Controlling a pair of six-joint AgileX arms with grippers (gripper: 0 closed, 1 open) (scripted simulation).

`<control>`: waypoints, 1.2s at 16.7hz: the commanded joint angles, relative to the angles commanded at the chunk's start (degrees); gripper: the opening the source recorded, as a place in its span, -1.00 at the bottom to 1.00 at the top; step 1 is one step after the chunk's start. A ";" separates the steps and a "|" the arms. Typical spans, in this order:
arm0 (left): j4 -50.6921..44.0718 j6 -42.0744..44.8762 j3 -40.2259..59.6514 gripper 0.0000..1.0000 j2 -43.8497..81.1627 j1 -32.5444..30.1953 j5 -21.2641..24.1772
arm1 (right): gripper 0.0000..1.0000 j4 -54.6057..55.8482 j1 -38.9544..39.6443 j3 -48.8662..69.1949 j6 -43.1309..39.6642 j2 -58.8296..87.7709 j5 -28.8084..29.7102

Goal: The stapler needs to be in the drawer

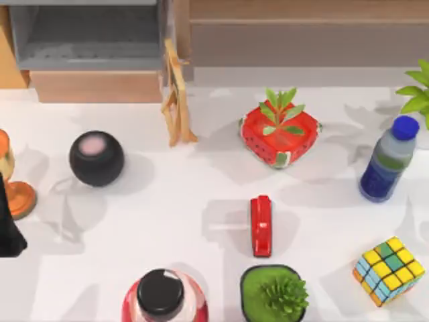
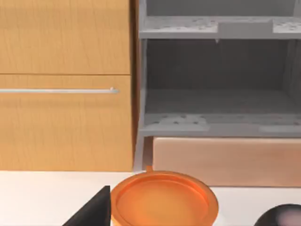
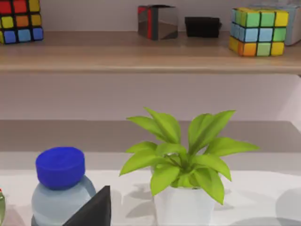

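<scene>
Stapler (image 1: pixel 261 225) lies on table (image 1: pixel 167 215), drawer (image 1: pixel 94 64) open.

- drawer (image 1: pixel 94 60) open at far left of the surface (image 1: pixel 167 215); easel-like stand (image 1: pixel 176 94) just right of its front
- long cabinet panel (image 1: pixel 308 40) runs along far right
- stapler (image 1: pixel 261 225) centre-right, lying near-to-far, apart from everything
- watermelon planter (image 1: pixel 279 132) beyond the stapler; square pot plant (image 1: pixel 273 294) just nearer than it
- round speaker (image 1: pixel 96 158) left of centre; goblet (image 1: pixel 17 188) at left edge
- bottle (image 1: pixel 389 159) far right; leafy plant (image 1: pixel 417 94) beyond it
- Rubik's cube (image 1: pixel 389 270) near right
- capped jar (image 1: pixel 164 298) at near edge, left of the pot plant
</scene>
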 joint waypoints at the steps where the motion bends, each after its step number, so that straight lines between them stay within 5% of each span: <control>1: 0.00 0.00 0.00 1.00 0.00 0.00 0.00 | 1.00 0.00 0.00 0.00 0.00 0.00 0.00; 9: 11.38 12.70 11.40 1.00 16.55 2.67 4.10 | 1.00 0.00 0.00 0.00 0.00 0.00 0.00; 20: 45.40 56.74 43.92 1.00 82.43 12.77 18.58 | 1.00 0.00 0.00 0.00 0.00 0.00 0.00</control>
